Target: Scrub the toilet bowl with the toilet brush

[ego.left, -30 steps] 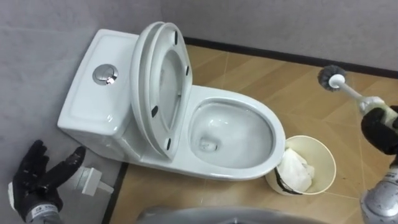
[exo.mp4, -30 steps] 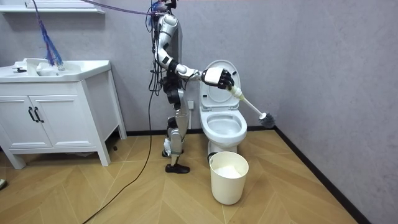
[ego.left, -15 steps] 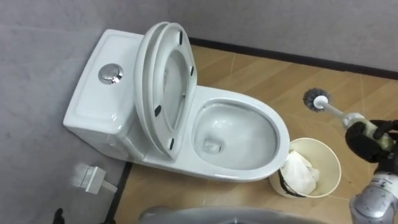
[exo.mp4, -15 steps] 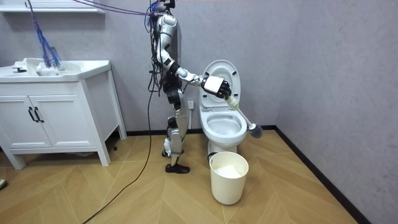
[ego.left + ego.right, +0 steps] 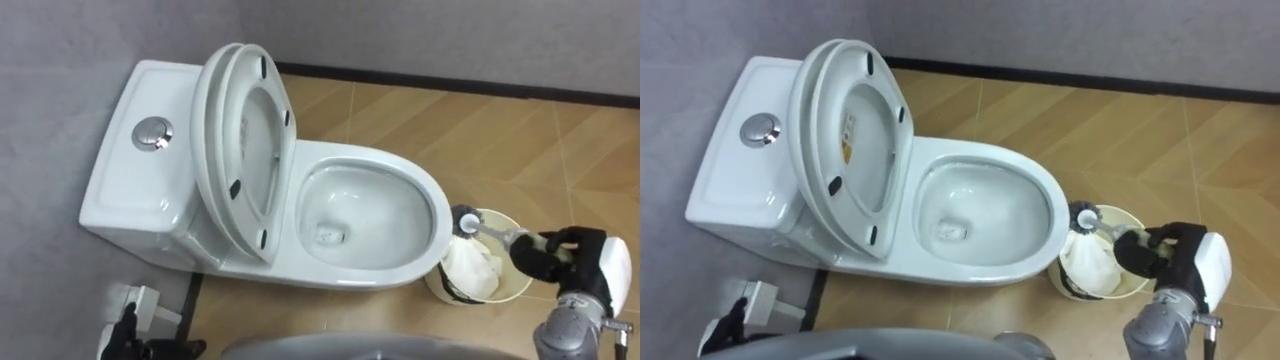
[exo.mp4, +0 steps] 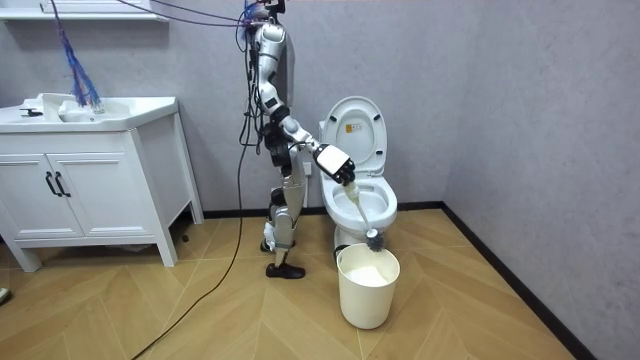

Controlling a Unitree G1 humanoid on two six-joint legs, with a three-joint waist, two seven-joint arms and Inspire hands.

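The white toilet (image 5: 372, 157) stands against the grey wall, seat and lid (image 5: 243, 150) raised, bowl open with a little water at the bottom. My right hand (image 5: 560, 255) at the lower right is shut on the handle of the toilet brush (image 5: 466, 222). The brush's dark head hangs over the rim of the waste bin (image 5: 495, 294), just beside the bowl's front edge. In the room view the brush (image 6: 372, 238) points down from my right hand (image 6: 338, 164) above the bin (image 6: 367, 295). My left hand (image 5: 127, 335) shows at the bottom left edge, open and holding nothing.
The bin holds a crumpled white bag (image 5: 470, 268). A small white fitting (image 5: 145, 303) is fixed to the wall by the tank. In the room view I stand at the toilet's side, with a white vanity cabinet (image 6: 90, 180) off to the room view's left. Wooden floor lies in front.
My right hand has swung the brush from out at the right, down and inward to above the bin beside the bowl. My left hand dropped to the picture's bottom edge. The camera shifted slightly.
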